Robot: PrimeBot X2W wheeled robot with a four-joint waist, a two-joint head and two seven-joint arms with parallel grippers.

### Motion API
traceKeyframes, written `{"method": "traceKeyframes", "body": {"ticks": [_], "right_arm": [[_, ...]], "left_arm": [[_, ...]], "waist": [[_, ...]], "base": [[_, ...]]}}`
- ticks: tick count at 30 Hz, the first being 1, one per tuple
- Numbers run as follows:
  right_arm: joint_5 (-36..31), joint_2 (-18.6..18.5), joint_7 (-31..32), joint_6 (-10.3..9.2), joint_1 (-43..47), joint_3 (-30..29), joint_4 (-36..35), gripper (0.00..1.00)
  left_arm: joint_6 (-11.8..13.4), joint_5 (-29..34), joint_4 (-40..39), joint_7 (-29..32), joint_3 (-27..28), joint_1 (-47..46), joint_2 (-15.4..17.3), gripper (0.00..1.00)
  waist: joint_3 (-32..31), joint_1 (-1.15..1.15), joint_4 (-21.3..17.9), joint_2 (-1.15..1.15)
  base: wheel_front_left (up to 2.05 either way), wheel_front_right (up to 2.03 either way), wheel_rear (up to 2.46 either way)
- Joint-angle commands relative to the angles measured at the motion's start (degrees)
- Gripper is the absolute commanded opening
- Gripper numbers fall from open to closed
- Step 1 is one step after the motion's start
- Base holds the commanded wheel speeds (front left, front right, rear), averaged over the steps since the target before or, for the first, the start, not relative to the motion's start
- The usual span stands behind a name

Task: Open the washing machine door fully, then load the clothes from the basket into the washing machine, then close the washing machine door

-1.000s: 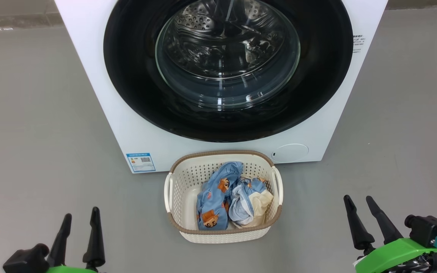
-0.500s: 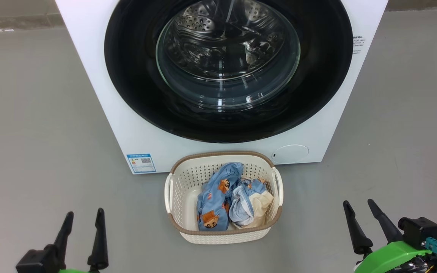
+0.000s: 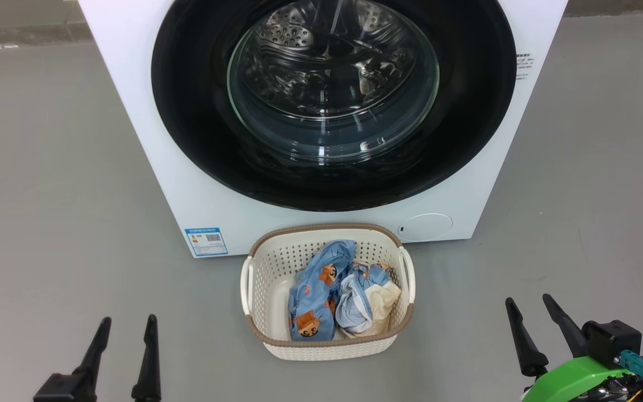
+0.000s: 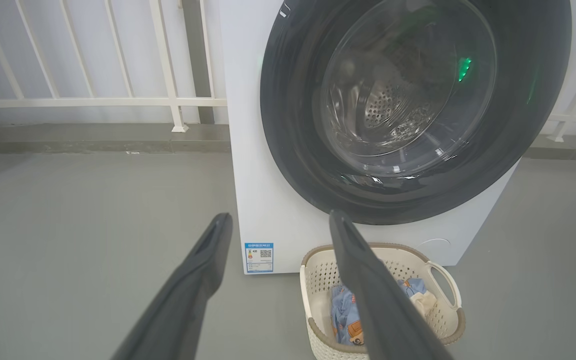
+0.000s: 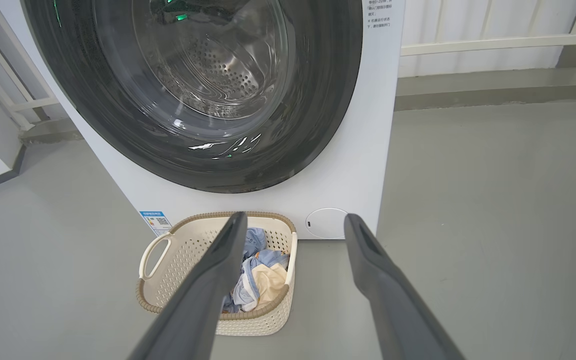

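left claw (image 3: 129, 319) about as high as before; blue label sticker (image 3: 206, 241) illegible

You have a white washing machine (image 3: 198, 212) before you. Its door (image 3: 187, 111) is a wide glossy black ring round clear glass, and the drum (image 3: 293, 36) behind is silvery steel dotted with small holes. The label sticker (image 3: 206, 241) is blue with a white panel, and the small round flap (image 3: 425, 227) is white. The basket (image 3: 327, 349) is cream with rows of fine perforations, a brown woven-look rim and white handles. The clothes (image 3: 313, 296) are light blue printed with orange-brown cartoon animals; one piece (image 3: 380, 298) is cream and pale blue. The floor (image 3: 48, 195) is plain grey. Your left end effector (image 3: 129, 318) and right end effector (image 3: 528, 298) have black fingers, and the bracket (image 3: 578, 374) behind the right one is bright green. The railing (image 4: 68, 102) is white.
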Motion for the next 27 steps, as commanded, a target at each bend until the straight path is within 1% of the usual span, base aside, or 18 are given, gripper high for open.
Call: {"method": "traceKeyframes", "body": {"ticks": [1,7,13,19,27], "right_arm": [[-0.8,-0.2,-0.3,0.09,-1.2,0.9,-1.3,1.0],[-0.9,0.0,-0.3,0.09,-1.0,0.8,-1.4,1.0],[-1.0,0.1,-0.3,0.09,-1.0,0.5,-1.7,1.0],[-1.0,0.2,-0.3,0.09,-1.2,0.4,-1.9,1.0],[-1.1,0.5,-0.3,0.09,-1.4,0.4,-2.1,1.0]], "left_arm": [[-0.1,0.3,-0.9,-0.4,2.2,-1.2,0.9,1.0],[0.1,2.2,-0.1,-0.4,3.0,-1.3,1.0,1.0],[0.0,2.5,0.2,-0.4,3.5,-1.7,0.4,1.0],[-0.1,2.6,0.3,-0.4,3.8,-2.2,0.3,1.0],[-0.1,2.5,0.7,-0.4,4.1,-2.8,0.1,1.0]], "waist": [[0.0,0.0,0.0,0.0],[-0.1,0.0,-0.2,0.0],[0.3,0.0,-0.2,0.0],[0.8,0.0,-0.1,0.0],[1.6,0.0,-0.1,0.0]], "base": [[0.0,0.0,0.0],[0.07,0.07,-0.13],[0.49,0.49,-0.97],[0.95,0.95,-1.89],[1.22,1.22,-2.44]]}}
